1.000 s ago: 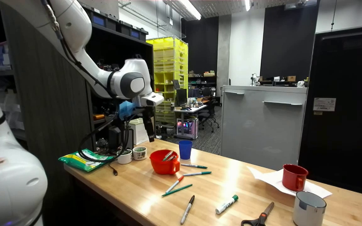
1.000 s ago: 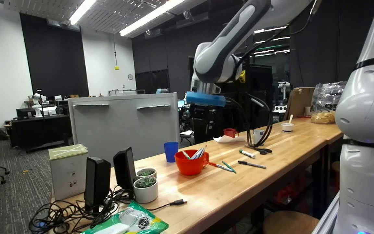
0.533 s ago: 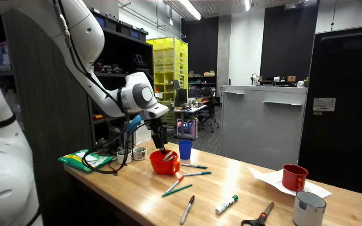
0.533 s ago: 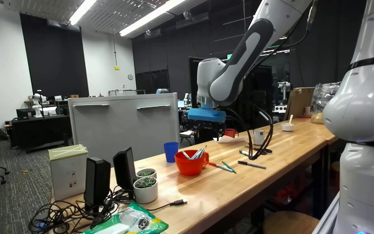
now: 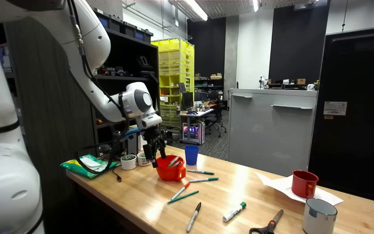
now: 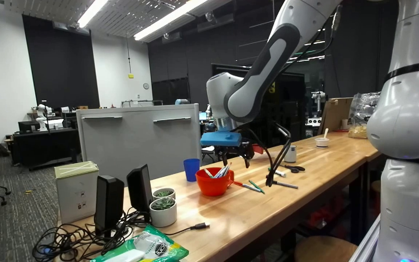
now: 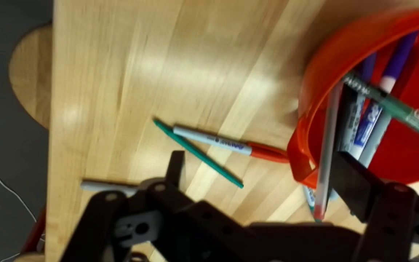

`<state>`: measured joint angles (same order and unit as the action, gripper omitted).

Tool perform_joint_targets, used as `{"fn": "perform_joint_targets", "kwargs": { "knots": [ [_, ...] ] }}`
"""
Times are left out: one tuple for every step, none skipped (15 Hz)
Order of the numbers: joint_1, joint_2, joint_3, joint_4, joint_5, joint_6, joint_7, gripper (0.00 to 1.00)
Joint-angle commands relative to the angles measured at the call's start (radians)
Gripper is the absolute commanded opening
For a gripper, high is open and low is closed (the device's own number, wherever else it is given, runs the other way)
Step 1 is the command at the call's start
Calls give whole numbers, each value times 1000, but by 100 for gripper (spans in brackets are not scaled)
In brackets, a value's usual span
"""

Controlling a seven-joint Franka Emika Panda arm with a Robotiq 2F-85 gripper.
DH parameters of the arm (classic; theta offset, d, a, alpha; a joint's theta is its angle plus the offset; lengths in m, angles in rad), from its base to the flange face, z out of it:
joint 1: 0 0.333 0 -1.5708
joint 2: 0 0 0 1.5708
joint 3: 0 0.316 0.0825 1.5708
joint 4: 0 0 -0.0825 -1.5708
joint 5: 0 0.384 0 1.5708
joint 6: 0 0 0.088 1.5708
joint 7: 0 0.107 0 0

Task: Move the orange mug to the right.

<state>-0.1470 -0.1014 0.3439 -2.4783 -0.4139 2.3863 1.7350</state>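
The orange mug (image 5: 171,174) stands upright on the table with several pens inside; it also shows in an exterior view (image 6: 209,187). In the wrist view the mug (image 7: 318,72) is at the upper right, with its handle pointing to the lower left. My gripper (image 5: 159,160) is low over the mug's rim and also shows in an exterior view (image 6: 236,164). In the wrist view the gripper (image 7: 260,163) is open, its fingers wide apart with nothing held. One finger overlaps the mug's handle side and pens; whether it touches them I cannot tell.
A blue cup (image 5: 191,155) stands behind the mug. Loose pens, such as a green one (image 5: 183,197), lie near it. A darker red mug (image 5: 305,183) on paper, a white cup (image 5: 319,216) and scissors (image 5: 268,226) are farther along. Potted plants (image 6: 163,213) and speakers (image 6: 109,203) stand opposite.
My gripper has come down from above to the mug's rim and turned. Its fingers now show spread apart. The mug and pens have not moved.
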Motion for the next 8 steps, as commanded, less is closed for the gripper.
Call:
{"fn": "perform_joint_targets", "kwargs": {
  "knots": [
    [113,63,-80,73,66,-43,11,100],
    [131,72,-98,85,81,-45,5,100],
    [145,78,-115,93,87,-44,3,100],
    [156,90,-130,104,97,-39,6,100],
    [164,97,-145,109,106,-33,2,100],
    [171,107,-159,117,117,-26,0,100],
    [177,115,-170,122,126,-21,-1,100],
    [183,126,-179,130,137,-17,-2,100]
  ]
}}
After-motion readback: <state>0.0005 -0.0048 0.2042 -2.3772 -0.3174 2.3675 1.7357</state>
